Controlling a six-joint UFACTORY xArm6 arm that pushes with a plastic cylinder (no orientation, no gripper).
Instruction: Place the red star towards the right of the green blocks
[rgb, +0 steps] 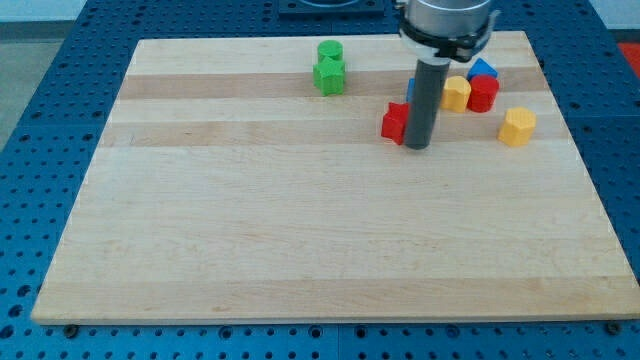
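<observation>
Your red star sits touching the view's left side of my tip, well to the right of and a bit below the two green blocks near the board's top edge. Bare wooden board lies between star and greens; yellow, red, blue and yellow blocks crowd the tip's right. No fingers here: the rod holds nothing, just butts the star.

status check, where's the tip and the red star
My tip touching red star on its right side. Green blocks up-left of star, apart. Nothing between them.
</observation>
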